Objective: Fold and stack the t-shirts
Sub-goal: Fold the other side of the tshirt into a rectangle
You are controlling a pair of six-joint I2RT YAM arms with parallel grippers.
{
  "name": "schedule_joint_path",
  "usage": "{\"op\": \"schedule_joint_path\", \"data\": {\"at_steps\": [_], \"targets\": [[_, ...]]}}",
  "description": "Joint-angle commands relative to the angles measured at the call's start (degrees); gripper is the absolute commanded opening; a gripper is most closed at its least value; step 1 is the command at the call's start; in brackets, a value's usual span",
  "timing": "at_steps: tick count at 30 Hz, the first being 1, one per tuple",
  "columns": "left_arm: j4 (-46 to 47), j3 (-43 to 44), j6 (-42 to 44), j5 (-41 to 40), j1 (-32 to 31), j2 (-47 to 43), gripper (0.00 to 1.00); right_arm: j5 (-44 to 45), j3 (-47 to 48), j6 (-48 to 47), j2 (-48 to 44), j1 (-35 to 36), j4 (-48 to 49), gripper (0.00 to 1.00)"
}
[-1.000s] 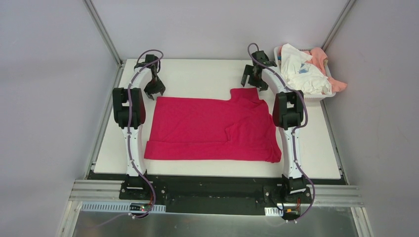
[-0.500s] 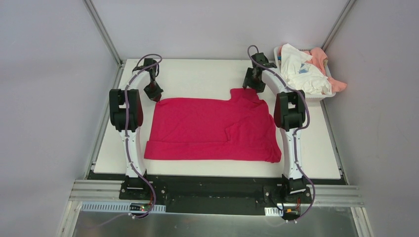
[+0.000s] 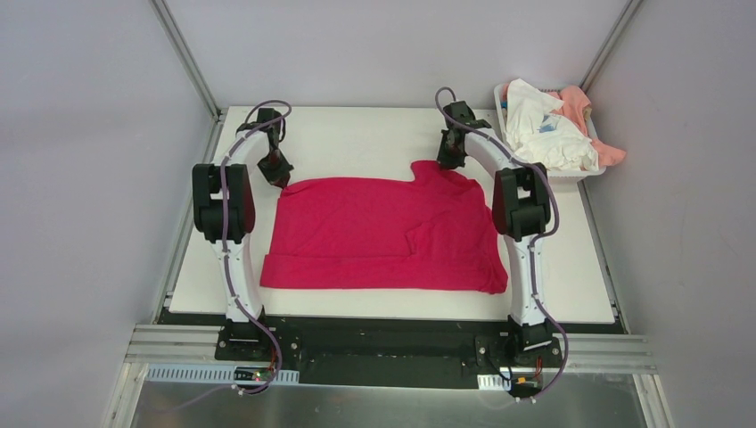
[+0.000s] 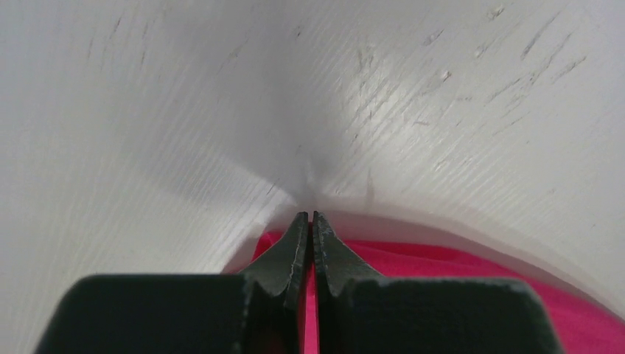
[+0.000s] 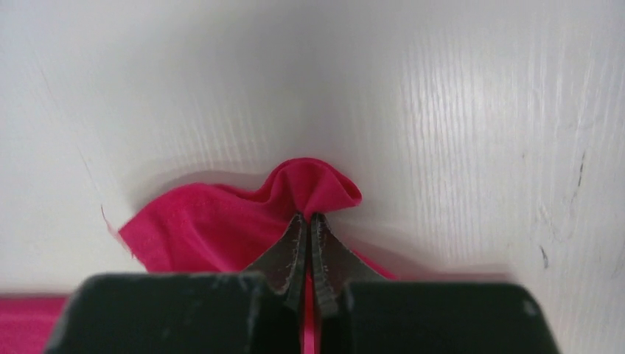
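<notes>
A magenta-red t-shirt [image 3: 383, 234] lies spread on the white table [image 3: 357, 134], partly folded. My left gripper [image 3: 282, 179] is shut on its far left corner; in the left wrist view the closed tips [image 4: 309, 218] pinch red cloth [image 4: 442, 254] against the table. My right gripper [image 3: 442, 163] is shut on the far right corner, where a bunched fold of the t-shirt [image 5: 309, 188] pokes out past the closed tips [image 5: 307, 218]. More t-shirts, white [image 3: 544, 125] and peach-pink [image 3: 584, 105], are piled in the basket.
A white plastic basket [image 3: 571, 174] stands at the table's far right corner, close to the right arm. Grey walls with metal frame rails [image 3: 187, 62] enclose the table. A black mounting bar [image 3: 383, 339] runs along the near edge.
Both grippers closed on the shirt's far corners; the right pinched up a fold.
</notes>
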Motion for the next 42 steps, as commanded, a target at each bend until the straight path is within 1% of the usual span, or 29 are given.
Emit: {"op": "schedule_joint_path", "data": {"at_steps": [1,6,11,13,16,19,22,26,29,32,38,42], "targets": [[0.2,-3.7,0.2,1.0,-0.4,-8.1,0.00,-2.1,-8.1,-2.1,-12.7,1.7,5.7,0.00],[2.6,-11.2,0.2,1.6,-1.1,-14.7,0.00,-4.4,-22.9,-1.6,-25.5,2.4,8.8,0.00],[4.8,-20.6,-0.8,1.1,-1.5,-22.2,0.00,-12.5,-38.4,-1.4,-38.6,3.1,10.9,0.00],[5.6,-24.8,-1.6,0.0,-1.5,-25.8,0.00,-14.3,-43.7,-2.1,-43.7,3.8,11.0,0.00],[7.2,-31.0,-2.8,-0.7,-1.4,-31.8,0.00,-14.1,-50.1,-2.1,-51.6,5.0,10.9,0.00],[8.2,-35.6,-3.4,-0.9,-1.5,-37.4,0.00,-13.4,-54.9,-1.5,-57.4,5.7,9.5,0.00],[8.6,-39.4,-3.5,-1.7,-1.5,-41.0,0.00,-11.5,-59.9,-0.6,-62.6,6.1,7.9,0.00],[9.1,-42.4,-3.3,-3.7,-1.5,-44.0,0.00,-9.2,-64.9,0.5,-69.5,6.3,6.6,0.00],[9.2,-43.2,-3.1,-4.8,-1.4,-45.2,0.00,-9.2,-66.9,0.5,-73.0,6.3,6.3,0.00],[9.2,-43.0,-2.7,-6.3,-1.5,-45.8,0.00,-8.8,-67.3,0.0,-74.6,6.3,5.8,0.00],[9.2,-43.1,-2.7,-7.0,-1.5,-44.7,0.00,-10.5,-68.4,0.3,-72.5,6.3,5.8,0.00],[9.3,-44.1,-3.2,-7.0,-1.4,-44.1,0.00,-10.2,-71.2,2.1,-72.2,6.4,5.8,0.01]]}}
